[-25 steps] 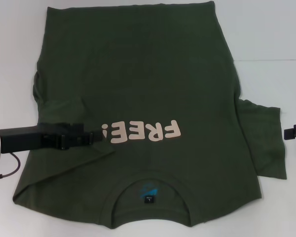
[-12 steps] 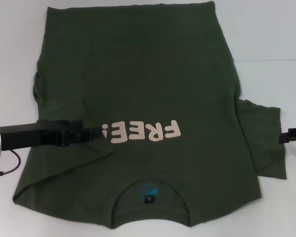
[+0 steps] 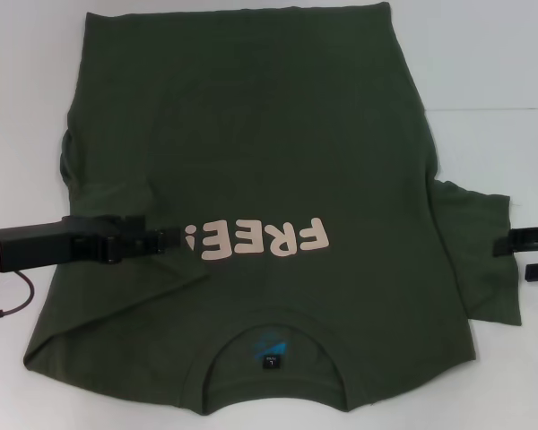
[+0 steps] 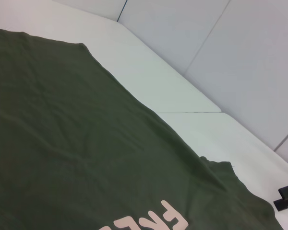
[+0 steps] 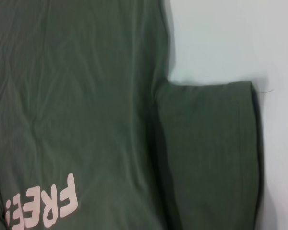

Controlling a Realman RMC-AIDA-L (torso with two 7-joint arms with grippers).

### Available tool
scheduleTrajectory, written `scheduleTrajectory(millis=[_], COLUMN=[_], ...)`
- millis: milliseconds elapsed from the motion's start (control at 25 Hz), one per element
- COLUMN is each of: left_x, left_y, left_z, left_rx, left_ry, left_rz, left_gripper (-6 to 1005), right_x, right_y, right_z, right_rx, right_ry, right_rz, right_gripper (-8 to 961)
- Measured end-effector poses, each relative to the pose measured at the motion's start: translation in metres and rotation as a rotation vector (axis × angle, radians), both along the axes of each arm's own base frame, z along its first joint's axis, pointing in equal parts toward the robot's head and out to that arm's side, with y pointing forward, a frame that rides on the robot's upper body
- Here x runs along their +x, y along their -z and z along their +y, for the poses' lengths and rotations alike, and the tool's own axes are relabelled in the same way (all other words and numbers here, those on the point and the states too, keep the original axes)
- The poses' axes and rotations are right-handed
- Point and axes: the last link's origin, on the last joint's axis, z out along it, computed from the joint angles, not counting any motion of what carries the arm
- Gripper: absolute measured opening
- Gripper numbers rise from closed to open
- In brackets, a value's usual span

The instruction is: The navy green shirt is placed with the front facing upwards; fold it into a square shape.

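The navy green shirt (image 3: 251, 152) lies flat and front up, its pink "FREE!" print (image 3: 255, 239) and its collar (image 3: 269, 349) on the side nearest me. Its left sleeve is folded in over the body, while the right sleeve (image 3: 480, 255) still lies spread out on the table. My left gripper (image 3: 172, 237) hovers over the folded sleeve area, just left of the print. At the outer edge of the right sleeve, my right gripper (image 3: 511, 258) is open and holds nothing. The right wrist view shows that sleeve (image 5: 211, 153) lying flat.
The shirt rests on a white table (image 3: 493, 72). A red cable (image 3: 9, 309) hangs by the left arm's wrist. Pale wall panels (image 4: 240, 57) rise behind the table's far edge. The right gripper (image 4: 287, 196) shows far off in the left wrist view.
My left gripper has drawn back a little to the left over the shirt. My right gripper has come in from the right edge toward the right sleeve.
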Motion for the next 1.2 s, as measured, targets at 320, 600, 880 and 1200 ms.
scheduleTrajectory(millis=[320, 600, 880, 1200], left_x=[-0.0006, 0.0003, 0.0001, 0.0002], left_y=[-0.0001, -0.0001, -0.0002, -0.0002], left_z=[-0.0001, 0.0006, 0.0008, 0.0010], left_rx=[0.002, 0.002, 0.004, 0.004], left_ry=[-0.002, 0.002, 0.001, 0.000], left_rz=[0.001, 0.002, 0.002, 0.002], left_gripper=[812, 813, 813, 812], right_x=[-0.0030, -0.0032, -0.0010, -0.0005], right_y=[0.0043, 0.0038, 0.0038, 0.0091], right_z=[0.0028, 0.0035, 0.0035, 0.0031], right_rx=[-0.009, -0.014, -0.014, -0.015], right_ry=[-0.004, -0.040, -0.039, -0.034], right_rz=[-0.002, -0.023, -0.037, -0.043], right_gripper=[835, 835, 836, 835])
